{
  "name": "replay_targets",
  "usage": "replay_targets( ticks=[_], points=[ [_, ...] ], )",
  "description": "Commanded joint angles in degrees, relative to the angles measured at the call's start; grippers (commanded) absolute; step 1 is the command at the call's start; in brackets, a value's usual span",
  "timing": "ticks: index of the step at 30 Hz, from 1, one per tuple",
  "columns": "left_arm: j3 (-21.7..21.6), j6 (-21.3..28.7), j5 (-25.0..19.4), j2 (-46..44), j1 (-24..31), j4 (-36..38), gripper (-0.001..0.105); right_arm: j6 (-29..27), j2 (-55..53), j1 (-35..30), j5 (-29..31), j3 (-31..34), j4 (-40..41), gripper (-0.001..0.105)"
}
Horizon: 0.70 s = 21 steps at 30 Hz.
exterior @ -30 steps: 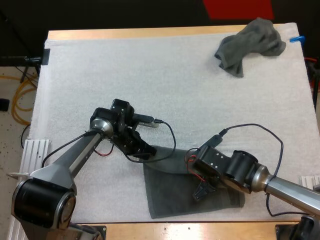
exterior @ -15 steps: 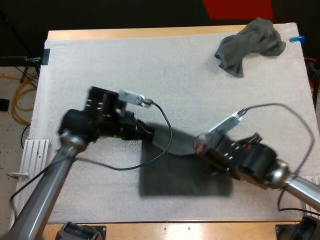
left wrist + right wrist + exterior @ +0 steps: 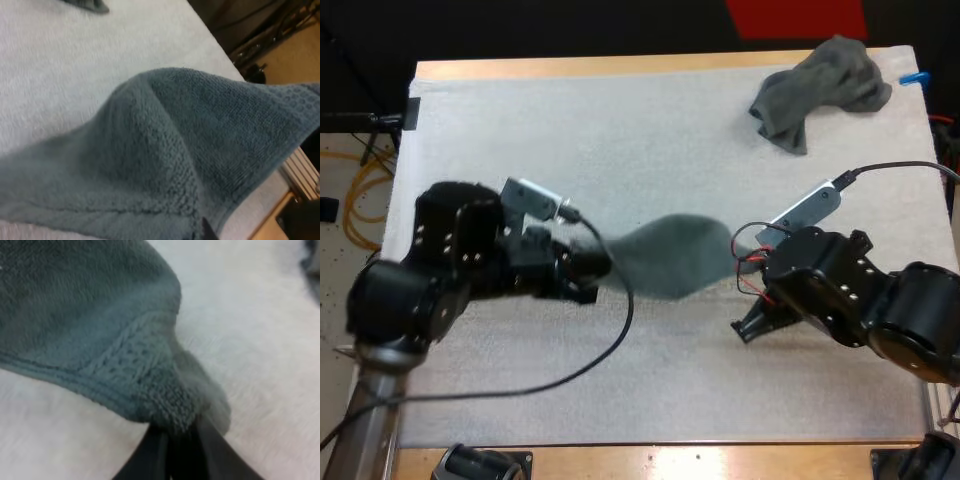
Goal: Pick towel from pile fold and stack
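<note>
A dark grey-green towel (image 3: 672, 256) hangs lifted off the mat, stretched between my two grippers at mid-table. My left gripper (image 3: 598, 268) is shut on its left end, and the towel (image 3: 165, 165) drapes close over that wrist camera. My right gripper (image 3: 748, 262) is shut on its right end; its black fingers (image 3: 152, 455) pinch the towel's hemmed corner (image 3: 150, 390). A second crumpled towel (image 3: 825, 88) lies at the mat's far right corner.
The white mat (image 3: 570, 140) covers the table. The wooden table edge (image 3: 650, 460) runs along the near side. An aluminium rail (image 3: 305, 170) stands just off the table's side.
Both arms have risen and pulled apart. The towel, lying flat near the front edge a second ago, is now lifted and bunched between them, farther back.
</note>
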Motion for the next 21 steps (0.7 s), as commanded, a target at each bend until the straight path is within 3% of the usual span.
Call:
replay_targets(
  ticks=[1, 9, 14, 19, 21],
  points=[
    [-0.3, -0.5, 0.4, -1.6, -0.3, 2.4, 0.0, -0.3, -0.6, -0.1, -3.2, -1.1, 2.2, 0.0],
    [-0.3, -0.5, 2.2, -6.5, -0.3, 13.6, 0.0, 2.4, -2.6, -0.1, -15.2, -1.6, 9.0, 0.0],
    [1.0, -0.3, 2.1, -6.6, -0.3, 13.8, 0.0, 3.7, -2.7, -0.1, -19.9, -1.6, 11.0, 0.0],
    [10.9, -0.7, 1.3, -4.4, -0.3, 4.8, 0.0, 2.7, 2.1, -1.0, -17.9, 1.2, 7.7, 0.0],
    [14.3, -1.6, -1.1, -2.9, -0.1, 0.0, 0.0, 1.5, 4.5, -2.3, -15.3, 4.1, 5.0, 0.0]
  ],
)
